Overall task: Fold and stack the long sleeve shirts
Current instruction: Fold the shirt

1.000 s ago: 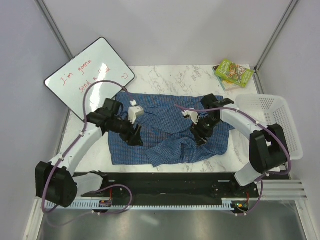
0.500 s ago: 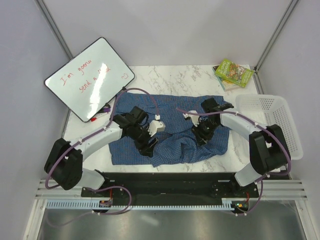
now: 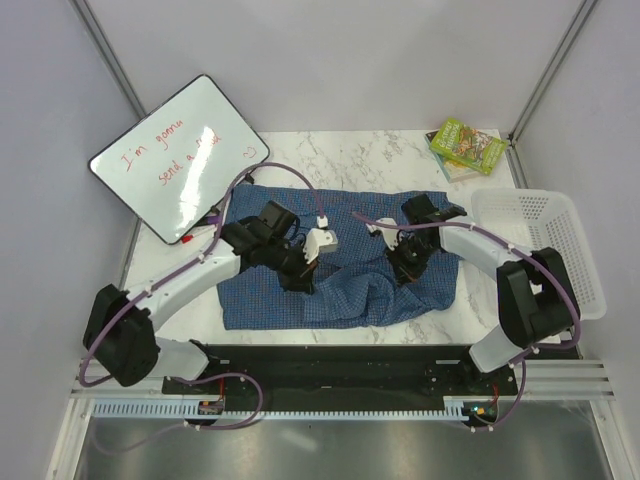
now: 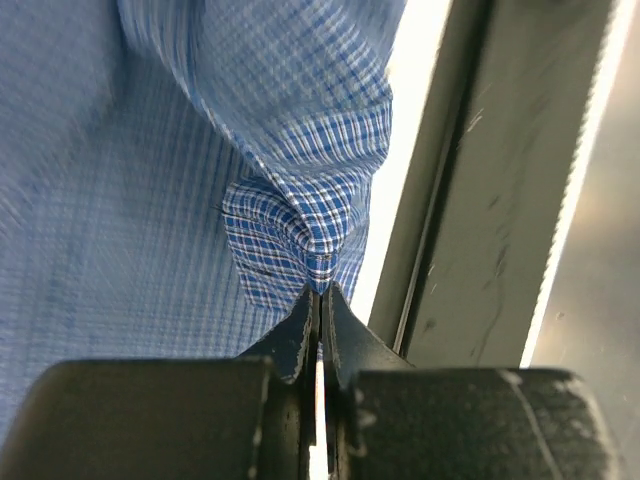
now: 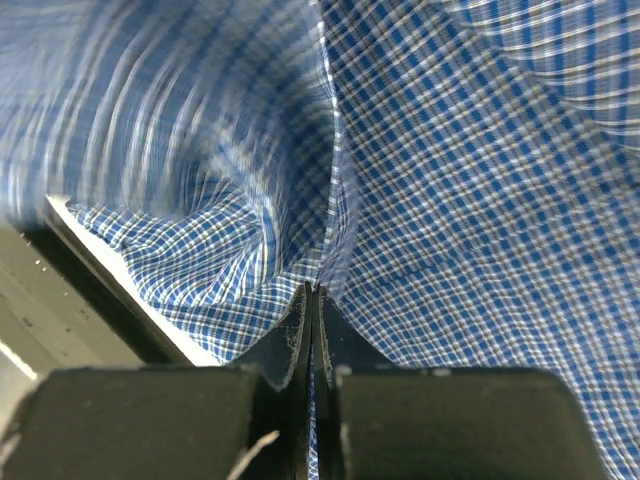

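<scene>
Now left gripper point(image 4: 320, 292), pinching blue checked shirt point(image 3: 345, 295), has moved inward; right gripper point(image 5: 315, 292) pinches too. Fold judged underway.

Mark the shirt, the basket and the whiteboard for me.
shirt point(image 3: 345, 295), top external view, flat near cloth
basket point(image 3: 530, 215), top external view, bare mesh floor
whiteboard point(image 3: 180, 160), top external view, middle of writing surface

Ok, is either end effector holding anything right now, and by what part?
Both grip the blue checked shirt: the left end effector pinches a bunched fold, the right end effector a raised crease. Which garment part, I cannot tell.
</scene>
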